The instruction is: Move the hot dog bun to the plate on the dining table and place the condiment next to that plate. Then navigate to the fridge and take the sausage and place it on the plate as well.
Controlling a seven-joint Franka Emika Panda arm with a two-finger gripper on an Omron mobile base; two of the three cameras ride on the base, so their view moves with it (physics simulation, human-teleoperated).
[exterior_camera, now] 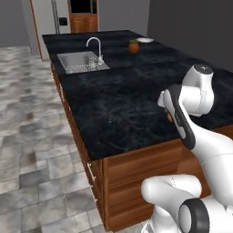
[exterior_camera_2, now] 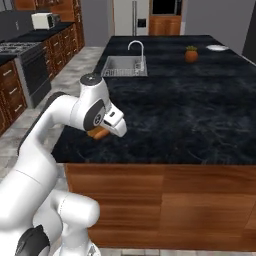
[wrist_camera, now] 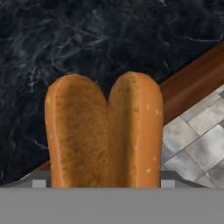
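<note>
The hot dog bun (wrist_camera: pixel 105 131), orange-tan and split into two halves, stands close up in the hand view, between the jaws. My gripper (exterior_camera_2: pixel 100 134) is shut on it, just above the near left corner of the dining table (exterior_camera_2: pixel 190 110). A sliver of the bun (exterior_camera: pixel 169 117) shows behind my forearm. The plate (exterior_camera_2: pixel 217 48) lies at the far right end of the black stone top (exterior_camera: pixel 118 104), also seen as the plate (exterior_camera: pixel 145 40). The fridge (exterior_camera_2: pixel 131 17) stands beyond the table. The condiment and the sausage are out of view.
A sink (exterior_camera_2: pixel 125 66) with a faucet (exterior_camera: pixel 95 45) is set into the far left of the table. A small orange pot with a green plant (exterior_camera_2: pixel 191 54) stands near the plate. Wall counters and a stove (exterior_camera_2: pixel 20 60) line the left. Tiled floor (exterior_camera: pixel 32 136) runs beside the table.
</note>
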